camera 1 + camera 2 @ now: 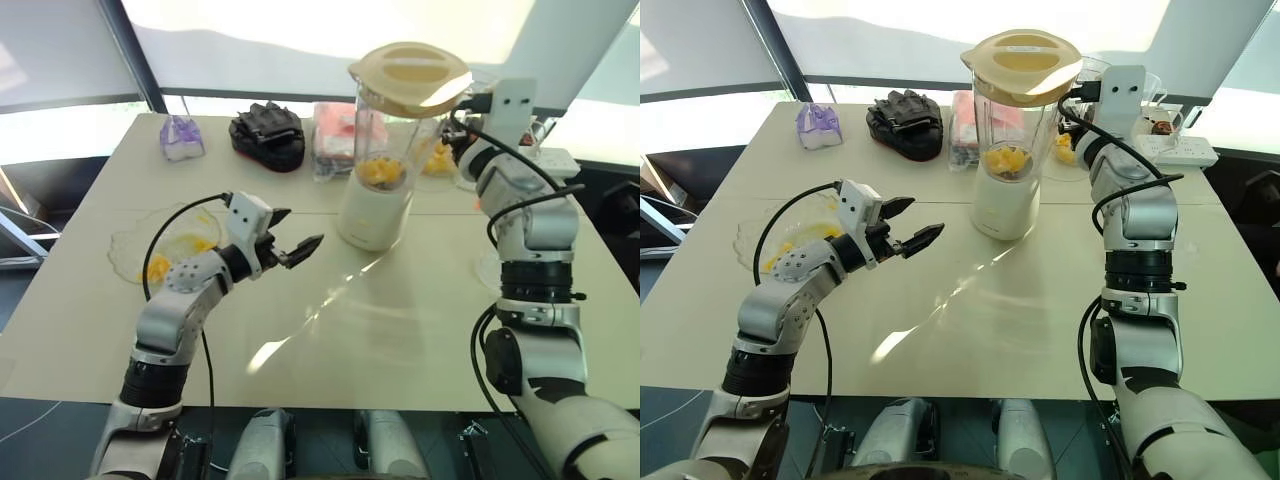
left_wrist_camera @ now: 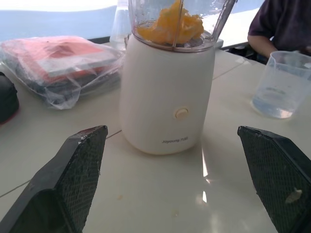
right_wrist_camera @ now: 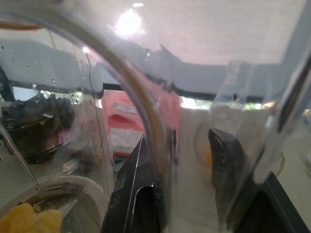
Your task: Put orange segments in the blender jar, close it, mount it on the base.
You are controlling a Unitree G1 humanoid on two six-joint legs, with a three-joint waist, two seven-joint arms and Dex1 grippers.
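The blender jar [image 1: 392, 125] stands on the cream-white base [image 1: 375, 213] at the middle back of the table, with the pale-yellow lid [image 1: 410, 75] on its mouth. Orange segments [image 1: 381, 172] lie at the jar's bottom, also seen in the left wrist view as orange segments [image 2: 170, 26]. My right gripper [image 1: 458, 132] is at the jar's right side, shut on its clear handle [image 3: 160, 141]. Lower down and left of the base, my left gripper [image 1: 302, 228] is open and empty, and it points at the base [image 2: 167, 97].
A shallow clear bowl [image 1: 135, 250] with more orange pieces lies at the table's left. Along the back lie a purple item [image 1: 182, 138], black gloves [image 1: 268, 135] and a wrapped red pack [image 1: 333, 135]. A clear measuring cup [image 2: 284, 85] and a seated person [image 2: 282, 24] are at the right.
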